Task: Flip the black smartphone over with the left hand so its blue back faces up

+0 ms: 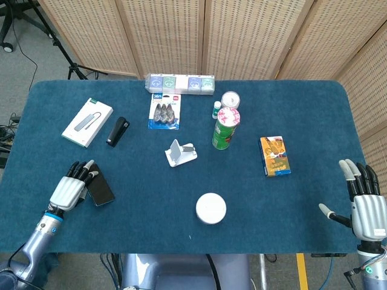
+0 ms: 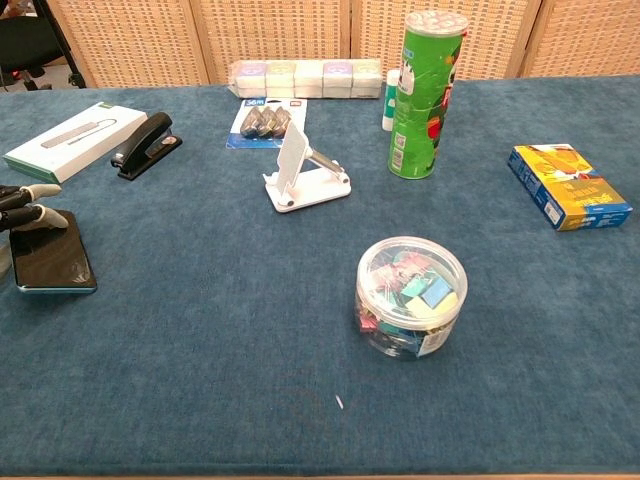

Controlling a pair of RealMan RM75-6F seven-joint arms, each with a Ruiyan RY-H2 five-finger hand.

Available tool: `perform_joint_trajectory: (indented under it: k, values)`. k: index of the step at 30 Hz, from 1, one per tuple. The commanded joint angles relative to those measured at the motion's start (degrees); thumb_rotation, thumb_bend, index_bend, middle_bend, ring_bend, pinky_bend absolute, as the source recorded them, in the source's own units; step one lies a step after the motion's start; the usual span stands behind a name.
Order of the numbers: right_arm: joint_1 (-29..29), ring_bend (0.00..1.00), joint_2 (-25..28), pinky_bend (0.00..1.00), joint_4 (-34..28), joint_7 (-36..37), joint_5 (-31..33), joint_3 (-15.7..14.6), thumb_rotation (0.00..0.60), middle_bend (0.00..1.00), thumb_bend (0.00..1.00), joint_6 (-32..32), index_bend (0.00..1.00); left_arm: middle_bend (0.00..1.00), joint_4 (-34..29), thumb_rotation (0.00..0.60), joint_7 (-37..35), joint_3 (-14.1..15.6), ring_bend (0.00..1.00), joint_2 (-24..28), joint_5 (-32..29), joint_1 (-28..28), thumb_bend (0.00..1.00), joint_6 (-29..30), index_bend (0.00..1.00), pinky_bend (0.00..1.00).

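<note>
The black smartphone (image 1: 100, 188) lies screen up near the table's front left, its thin blue rim showing in the chest view (image 2: 52, 265). It looks foreshortened, with its left side raised off the cloth. My left hand (image 1: 70, 188) is at that left side, and its fingers (image 2: 33, 199) curl over the phone's edge and hold it. What lies under the phone is hidden. My right hand (image 1: 363, 205) hovers at the front right corner with its fingers spread, holding nothing, and only the head view shows it.
A white boxed hub (image 1: 87, 122) and a black stapler (image 1: 118, 131) lie behind the phone. A white phone stand (image 1: 180, 153), a green can (image 1: 226, 127), a clip tub (image 1: 211, 208) and a yellow box (image 1: 275, 156) are further right.
</note>
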Motion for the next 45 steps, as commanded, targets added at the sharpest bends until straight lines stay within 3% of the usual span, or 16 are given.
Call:
perform_joint_trajectory:
  k: [1, 9, 20, 28, 32, 40, 43, 45]
  values:
    - [0.03, 0.00, 0.01, 0.00, -0.01, 0.03, 0.11, 0.02, 0.600, 0.00, 0.00, -0.13, 0.02, 0.00, -0.50, 0.600, 0.08, -0.55, 0.00, 0.23, -0.24, -0.82, 0.77, -0.18, 0.26, 0.02]
    - [0.03, 0.00, 0.24, 0.00, -0.16, 0.32, 0.74, 0.26, 0.600, 0.00, 0.00, -0.48, 0.02, 0.00, -4.98, 0.600, 3.90, -3.29, 0.00, 1.98, -1.93, -4.79, 0.75, -3.14, 0.26, 0.02]
    - [0.27, 0.00, 0.56, 0.00, -0.09, 0.91, 2.00, 0.62, 0.600, 0.00, 0.00, -1.68, 0.02, 0.00, -16.21, 0.600, 14.27, -7.85, 0.00, 6.24, -6.32, -9.94, 0.70, -9.29, 0.25, 0.02]
    - [0.20, 0.00, 0.97, 0.00, -0.33, 1.41, 2.50, 0.87, 0.600, 0.00, 0.00, -1.82, 0.02, 0.00, -19.28, 0.600, 18.66, -11.07, 0.00, 5.19, -9.31, -12.04, 0.63, -9.65, 0.03, 0.02]
    - [0.21, 0.00, 1.17, 0.00, -0.44, 1.70, 2.59, 0.84, 0.600, 0.00, 0.00, -2.04, 0.02, 0.00, -20.04, 0.600, 18.93, -11.68, 0.00, 5.27, -10.37, -12.48, 0.58, -10.21, 0.00, 0.02]
    - [0.04, 0.00, 1.49, 0.00, -0.82, 2.14, 2.51, 0.94, 0.600, 0.00, 0.00, -1.68, 0.02, 0.00, -27.10, 0.600, 14.70, -12.64, 0.00, 9.82, -10.05, -9.33, 0.34, -2.85, 0.00, 0.01]
    - [0.00, 0.00, 1.58, 0.00, -1.05, 2.26, 2.27, 0.81, 0.600, 0.00, 0.00, -1.61, 0.02, 0.00, -33.44, 0.600, 13.83, -11.82, 0.00, 14.42, -9.27, -6.16, 0.10, 1.51, 0.00, 0.00]
    - [-0.08, 0.00, 1.65, 0.00, -1.27, 2.21, 1.90, 0.68, 0.600, 0.00, 0.00, -1.36, 0.02, 0.00, -38.14, 0.600, 14.38, -10.97, 0.00, 17.93, -9.26, -4.08, 0.01, 3.20, 0.00, 0.00]
